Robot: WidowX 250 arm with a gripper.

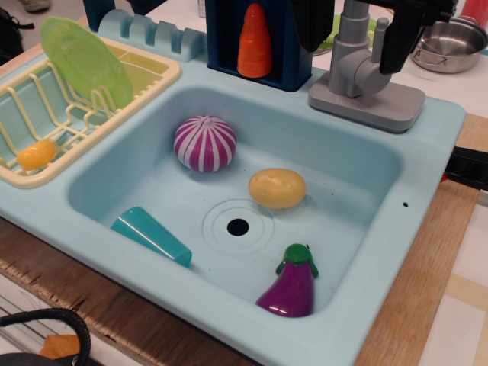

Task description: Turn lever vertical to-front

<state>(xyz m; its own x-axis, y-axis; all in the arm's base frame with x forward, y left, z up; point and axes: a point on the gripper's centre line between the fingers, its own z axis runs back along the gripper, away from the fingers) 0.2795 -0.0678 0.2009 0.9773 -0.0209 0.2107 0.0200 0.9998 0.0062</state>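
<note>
Lever (pixel 379 36), far right corner of the sink unit: a short slim grey plastic stub on the faucet (pixel 358 72), rigid, light, probably slick. Gripper (pixel 352 27) straddles it, black fingers (pixel 402 34) apart, nothing held. Best purchase judged near the free tip, pushed rather than pinched.

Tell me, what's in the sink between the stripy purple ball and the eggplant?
The yellow potato sits between the striped onion and the eggplant, just above the drain hole, as the single camera view shows.
</note>
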